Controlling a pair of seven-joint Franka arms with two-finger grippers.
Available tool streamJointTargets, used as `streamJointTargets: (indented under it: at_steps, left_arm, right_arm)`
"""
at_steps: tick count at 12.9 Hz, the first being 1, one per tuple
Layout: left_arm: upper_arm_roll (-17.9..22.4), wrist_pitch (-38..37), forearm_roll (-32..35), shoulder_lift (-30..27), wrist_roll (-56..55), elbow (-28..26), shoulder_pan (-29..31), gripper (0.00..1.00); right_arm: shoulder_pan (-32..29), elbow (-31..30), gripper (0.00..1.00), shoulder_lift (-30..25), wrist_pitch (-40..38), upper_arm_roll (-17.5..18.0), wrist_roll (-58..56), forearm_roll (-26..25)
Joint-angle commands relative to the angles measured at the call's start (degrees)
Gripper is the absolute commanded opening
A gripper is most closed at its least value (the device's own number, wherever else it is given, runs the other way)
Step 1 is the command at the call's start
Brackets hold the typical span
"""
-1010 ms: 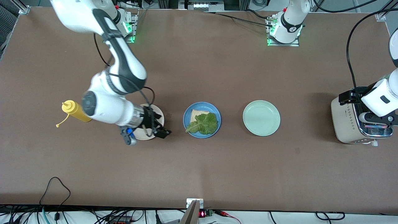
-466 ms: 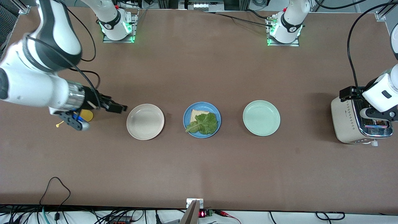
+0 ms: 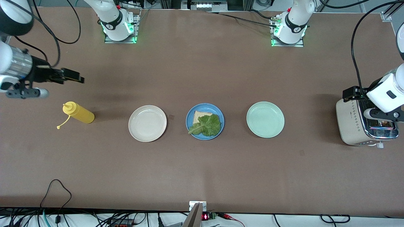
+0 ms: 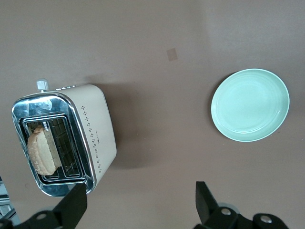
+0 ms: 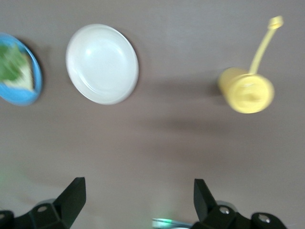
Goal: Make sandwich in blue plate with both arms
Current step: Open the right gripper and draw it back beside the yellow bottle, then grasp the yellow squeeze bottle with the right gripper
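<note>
The blue plate lies mid-table with one toasted bread slice on it. A green lettuce leaf covers most of that slice. A second bread slice stands upright in a slot of the toaster. My left gripper hangs open above the toaster's edge with nothing between its fingers. My right gripper is open and empty, up in the air at the right arm's end of the table. In the right wrist view the blue plate shows at the picture's edge.
A cream-white plate lies beside the blue plate toward the right arm's end, and a yellow squeeze bottle stands upright past it. A mint-green plate lies toward the left arm's end, before the toaster.
My right arm has swung away from over the cream plate, past the yellow bottle, toward its end of the table. My left hand has shifted slightly over the toaster.
</note>
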Motion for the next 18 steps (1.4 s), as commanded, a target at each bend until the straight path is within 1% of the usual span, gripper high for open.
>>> streamJointTargets:
  at_steps: [1, 2, 4, 5, 6, 8, 11, 13, 15, 17, 18]
  left_arm:
    - [-0.83, -0.54, -0.83, -1.70, -0.37, -1.58, 0.69, 1.00]
    - [-0.83, -0.54, -0.83, -1.70, -0.37, -1.58, 0.61, 1.00]
    - [-0.83, -0.63, -0.83, -1.70, -0.37, -1.58, 0.69, 1.00]
    - [-0.83, -0.63, -0.92, -1.70, -0.37, -1.58, 0.69, 1.00]
    - [-0.83, -0.98, -0.92, -1.70, -0.37, -1.58, 0.69, 1.00]
    - [-0.83, -1.24, -1.01, -1.70, -0.37, -1.58, 0.69, 1.00]
    - [-0.83, -1.51, -1.01, -1.61, -0.37, -1.50, 0.69, 1.00]
    - [-0.83, -1.68, -1.45, -1.70, -0.37, -1.50, 0.69, 1.00]
    - [-0.83, -1.68, -1.45, -1.70, -0.37, -1.50, 0.69, 1.00]
    - [-0.83, -1.68, -1.45, -1.70, -0.37, -1.50, 0.69, 1.00]
    - [-0.83, -1.77, -1.36, -1.70, -0.37, -1.50, 0.69, 1.00]
  right_arm:
    - [-6.50, -3.92, 1.00, -2.79, 1.43, 1.05, -15.25, -2.31]
    - [-8.53, -4.36, 1.00, -2.70, 2.04, 1.05, -20.52, -2.92]
    - [-12.83, -6.11, 1.00, -2.53, 6.50, 0.96, -33.07, -4.15]
    - [-14.25, -6.99, 1.00, -1.92, 9.14, 0.00, -39.05, -4.24]
    - [-14.70, -7.69, 1.00, -0.78, 12.38, -2.35, -46.77, -4.16]
    - [-15.83, -8.49, 1.00, 1.77, 18.02, -5.27, -60.06, -2.58]
    - [-19.43, -8.49, 1.00, 6.95, 20.66, -7.38, -77.90, 9.78]
    - [-22.77, -8.14, 1.00, 11.34, 21.03, -7.48, -89.95, 18.65]
    - [-24.62, -8.05, 1.00, 15.21, 20.33, -7.48, -101.10, 27.26]
    - [-26.03, -7.79, 1.00, 19.78, 16.48, -7.48, -112.98, 36.23]
    - [-26.65, -6.92, 1.00, 22.41, 13.85, -7.39, -117.03, 38.62]
